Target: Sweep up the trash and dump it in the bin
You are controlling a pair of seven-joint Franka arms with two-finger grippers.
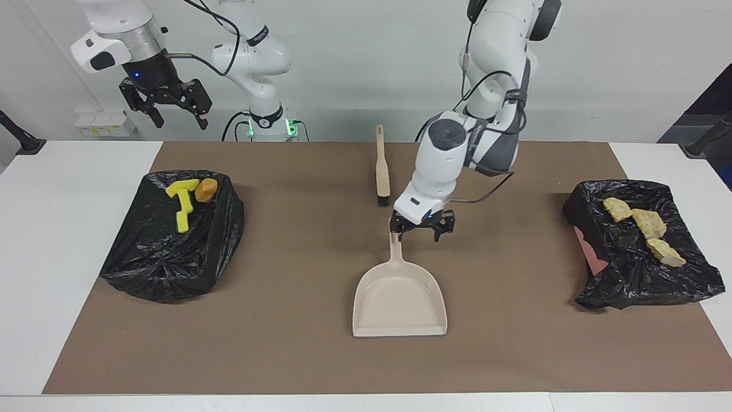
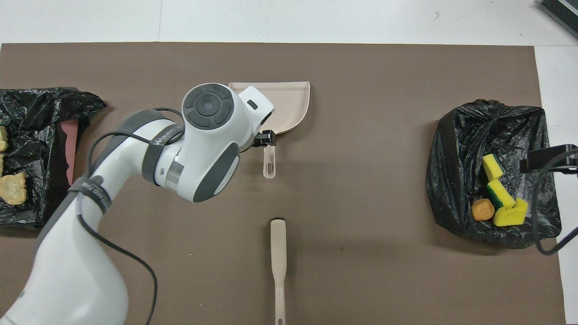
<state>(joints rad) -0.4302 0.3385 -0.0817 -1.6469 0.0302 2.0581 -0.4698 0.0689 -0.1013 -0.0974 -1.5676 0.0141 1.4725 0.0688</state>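
The trash lies in two black-bagged bins. Yellow and green sponge pieces (image 1: pixel 183 201) (image 2: pixel 497 192) and an orange-brown lump (image 1: pixel 206 189) (image 2: pixel 482 210) are in the bin (image 1: pixel 166 257) (image 2: pixel 456 171) at the right arm's end. Three pale tan chunks (image 1: pixel 646 224) are in the bin (image 1: pixel 635 274) (image 2: pixel 36 135) at the left arm's end. My left gripper (image 1: pixel 419 232) hangs open, holding nothing, well above the mat beside the beige dustpan's (image 1: pixel 400 300) (image 2: pixel 291 101) handle. My right gripper (image 1: pixel 170 114) waits open, high over its own end of the table.
The beige brush (image 1: pixel 381 166) (image 2: pixel 278 253) lies on the brown mat (image 1: pixel 297 343), nearer to the robots than the dustpan. White tabletop borders the mat at both ends. In the overhead view the left arm's wrist covers part of the dustpan.
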